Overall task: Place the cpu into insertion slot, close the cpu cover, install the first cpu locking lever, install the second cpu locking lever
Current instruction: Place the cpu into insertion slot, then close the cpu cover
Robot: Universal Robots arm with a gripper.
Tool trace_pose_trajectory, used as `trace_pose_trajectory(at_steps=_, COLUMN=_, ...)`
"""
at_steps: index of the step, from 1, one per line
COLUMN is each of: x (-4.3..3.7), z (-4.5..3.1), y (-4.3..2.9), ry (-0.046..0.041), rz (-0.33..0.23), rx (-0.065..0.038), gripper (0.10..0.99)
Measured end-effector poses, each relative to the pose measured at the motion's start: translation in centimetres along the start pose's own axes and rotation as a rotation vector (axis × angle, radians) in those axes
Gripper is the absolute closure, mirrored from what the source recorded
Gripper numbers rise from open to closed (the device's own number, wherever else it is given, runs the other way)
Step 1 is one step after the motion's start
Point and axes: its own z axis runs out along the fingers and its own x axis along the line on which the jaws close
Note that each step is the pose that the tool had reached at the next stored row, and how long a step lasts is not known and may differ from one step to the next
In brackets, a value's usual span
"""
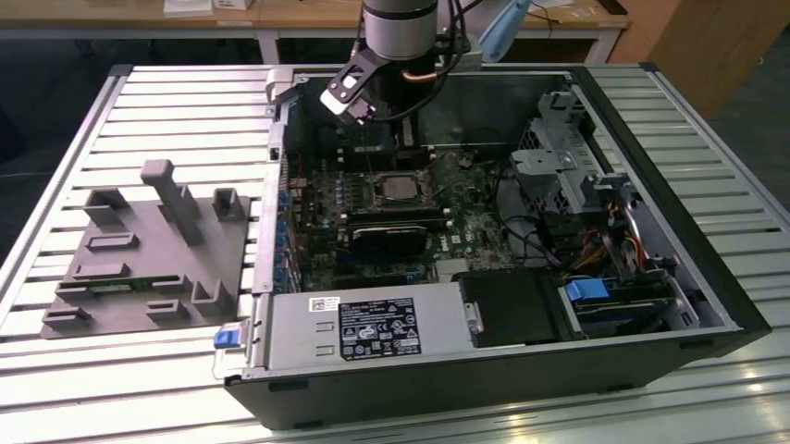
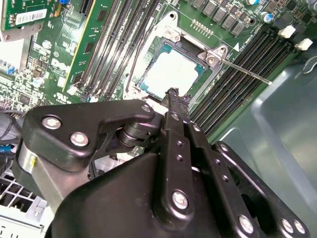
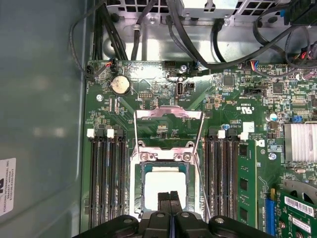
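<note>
The cpu (image 3: 163,184) sits flat inside the insertion slot (image 3: 142,188), its pale metal top facing up and the slot's black frame showing around it. The gripper (image 3: 170,196) hangs just above the slot, over the edge of the chip. Its two black fingers (image 2: 174,130) are pressed together with only a thin seam between them and nothing clamped there (whether the tips actually touch the chip cannot be told).

The cpu cover (image 3: 168,114) is not down on the chip. It is swung back from the slot on its hinge, towards the coin battery (image 3: 120,85), and green board shows through its square window. In the second wrist view a thin metal lever (image 2: 247,73) juts out from one corner of the slot and passes over the long black memory slots (image 2: 237,94) beside it. It is not hooked down against the slot.

Banks of these memory slots flank the insertion slot on two opposite sides in the first wrist view. In the exterior view the slot lies near the middle of the board inside the opened computer case (image 1: 691,277), with the arm coming down over it. A grey moulded fixture (image 1: 148,250) rests on the slatted table (image 1: 161,102), well apart from the slot, outside the case on the exterior view's left
</note>
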Motion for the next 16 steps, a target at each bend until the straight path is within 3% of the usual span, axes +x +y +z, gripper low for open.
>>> trace_pose_trajectory(at_steps=12, x=0.0, z=-0.07, y=0.0, ry=-0.0002, rz=0.0, rx=0.0, gripper=0.984)
trace_pose_trajectory(at_steps=16, x=-0.01, z=-0.48, y=0.04, ry=0.0, rz=0.0, rx=0.0, gripper=0.984)
